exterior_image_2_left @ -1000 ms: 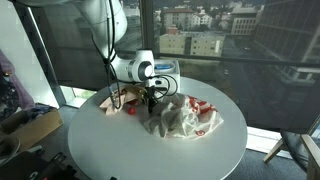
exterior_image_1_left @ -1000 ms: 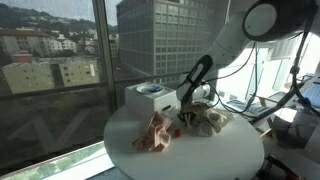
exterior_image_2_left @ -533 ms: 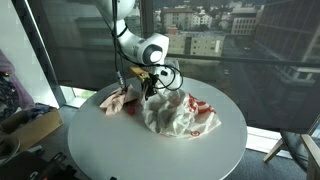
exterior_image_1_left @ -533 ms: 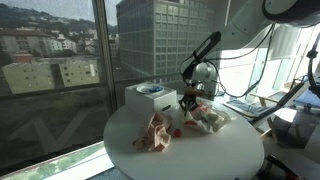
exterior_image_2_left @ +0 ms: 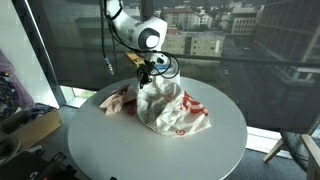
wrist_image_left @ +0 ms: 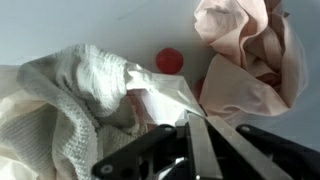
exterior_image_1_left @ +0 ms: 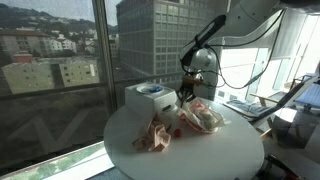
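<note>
round white table [exterior_image_2_left: 100,150] | pink cloth [exterior_image_2_left: 116,100] | white towel [exterior_image_2_left: 172,112] | box [exterior_image_1_left: 148,98]

Round white table [exterior_image_2_left: 110,150] next to big glass windows [exterior_image_1_left: 60,100]. Tall city bldgs [exterior_image_1_left: 160,40] outside, w/ bright daylight coming in.

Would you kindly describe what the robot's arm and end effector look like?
The arm is white with rounded joints and a black round cap on one; black cables run along it. The end effector is black, with flat grey fingers.
</note>
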`<action>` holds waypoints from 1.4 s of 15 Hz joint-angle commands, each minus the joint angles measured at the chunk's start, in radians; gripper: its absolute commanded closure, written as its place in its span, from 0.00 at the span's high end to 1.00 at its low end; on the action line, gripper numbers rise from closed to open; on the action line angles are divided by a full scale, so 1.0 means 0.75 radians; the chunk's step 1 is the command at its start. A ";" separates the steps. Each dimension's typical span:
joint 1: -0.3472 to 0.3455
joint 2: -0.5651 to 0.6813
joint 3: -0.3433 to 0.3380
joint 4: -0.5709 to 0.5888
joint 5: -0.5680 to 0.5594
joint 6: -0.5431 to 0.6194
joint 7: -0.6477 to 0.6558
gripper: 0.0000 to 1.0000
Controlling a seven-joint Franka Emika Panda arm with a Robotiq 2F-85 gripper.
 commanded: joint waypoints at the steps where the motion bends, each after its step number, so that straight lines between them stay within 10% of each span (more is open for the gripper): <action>1: 0.029 0.025 0.012 -0.049 0.031 0.011 -0.024 0.02; 3: 0.043 0.017 0.011 -0.068 0.026 0.013 -0.015 0.03; 4: 0.051 0.007 0.006 -0.073 0.019 0.001 -0.002 0.29; 10: 0.213 -0.230 -0.146 -0.214 -0.341 0.081 0.192 0.62; 15: 0.253 -0.330 -0.002 -0.293 -0.316 0.070 0.102 0.99; 21: 0.398 -0.234 0.131 -0.295 -0.377 0.158 0.109 1.00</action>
